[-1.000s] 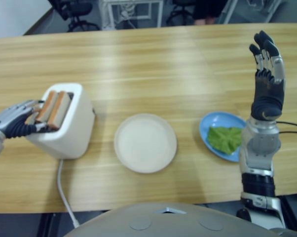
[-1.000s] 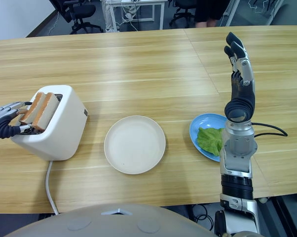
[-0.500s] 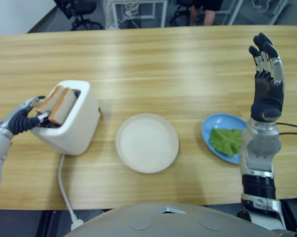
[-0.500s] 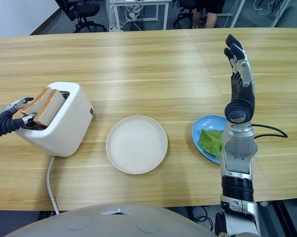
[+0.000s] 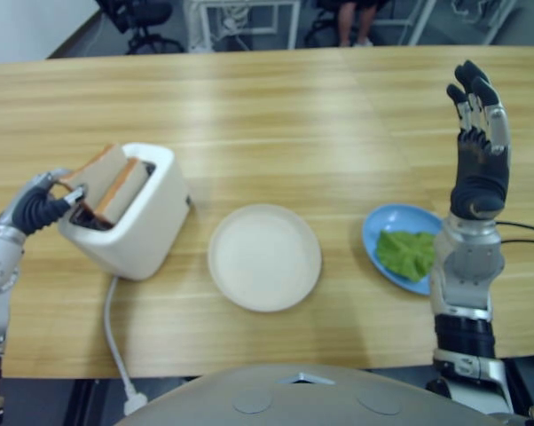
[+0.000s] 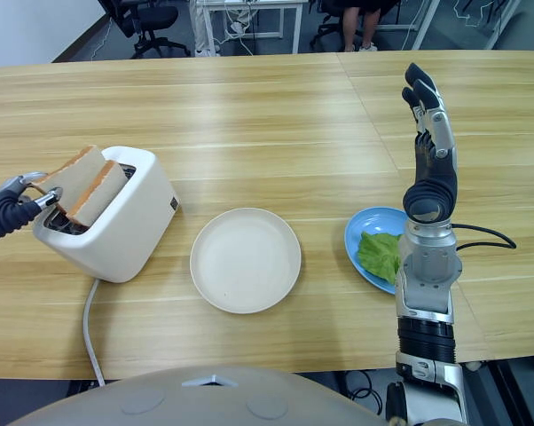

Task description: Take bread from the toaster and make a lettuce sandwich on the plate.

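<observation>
Left hand (image 6: 8,213): fingers pinch outer bread slice (image 6: 72,169), which stands in white toaster (image 6: 129,235) beside second slice (image 6: 100,191). Right hand (image 6: 431,133): raised upright, fingers extended, holding nothing, near blue dish (image 6: 363,222) of lettuce (image 6: 380,253). Cream plate (image 6: 245,259) on wooden surface (image 6: 249,115) between toaster and dish. Toaster cord (image 6: 87,328) trails toward near edge.

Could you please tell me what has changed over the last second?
The left hand, fingers pinched on the outer bread slice, has drawn it partly up out of the toaster, which has shifted slightly towards the plate. The second slice, the lettuce on its blue dish and the raised, open right hand stayed put.
</observation>
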You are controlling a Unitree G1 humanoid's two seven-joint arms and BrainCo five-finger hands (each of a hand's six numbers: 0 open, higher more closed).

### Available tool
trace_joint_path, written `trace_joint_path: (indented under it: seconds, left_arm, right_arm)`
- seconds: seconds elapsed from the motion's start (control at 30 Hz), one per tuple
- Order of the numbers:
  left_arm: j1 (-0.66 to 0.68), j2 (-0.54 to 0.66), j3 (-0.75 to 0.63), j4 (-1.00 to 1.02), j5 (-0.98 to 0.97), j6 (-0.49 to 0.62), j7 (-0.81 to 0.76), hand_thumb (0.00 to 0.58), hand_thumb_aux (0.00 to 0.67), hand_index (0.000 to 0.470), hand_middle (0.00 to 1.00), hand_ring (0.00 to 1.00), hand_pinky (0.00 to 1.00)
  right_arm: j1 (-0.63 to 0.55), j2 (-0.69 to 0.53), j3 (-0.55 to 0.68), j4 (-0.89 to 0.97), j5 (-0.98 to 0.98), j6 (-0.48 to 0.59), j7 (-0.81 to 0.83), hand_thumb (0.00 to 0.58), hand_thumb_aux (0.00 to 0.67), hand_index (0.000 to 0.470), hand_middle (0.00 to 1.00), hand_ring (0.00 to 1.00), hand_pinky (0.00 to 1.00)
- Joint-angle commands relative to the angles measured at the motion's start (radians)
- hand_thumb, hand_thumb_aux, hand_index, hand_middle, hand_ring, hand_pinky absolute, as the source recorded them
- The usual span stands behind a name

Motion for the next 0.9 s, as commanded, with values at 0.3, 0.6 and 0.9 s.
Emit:
trace_joint_path:
  seconds: [0.3,0.6,0.9]
  left_arm:
    - [-0.117,-0.029,0.065,-0.068,-0.050,-0.023,0.102,0.580,0.670,0.460,1.00,1.00,1.00]
    - [-0.157,-0.035,-0.002,-0.125,-0.034,-0.072,0.093,0.580,0.670,0.460,1.00,1.00,1.00]
    - [-0.272,-0.021,-0.088,-0.202,0.003,-0.100,0.085,0.580,0.670,0.460,1.00,1.00,1.00]
  right_arm:
    - [-0.015,0.006,-0.008,0.024,-0.024,-0.014,-0.012,0.000,0.000,0.000,0.00,0.00,0.00]
    - [-0.021,0.009,-0.005,0.044,-0.031,-0.028,-0.022,0.000,0.000,0.000,0.00,0.00,0.00]
    - [-0.034,0.019,0.001,0.059,-0.040,-0.036,-0.029,0.000,0.000,0.000,0.00,0.00,0.00]
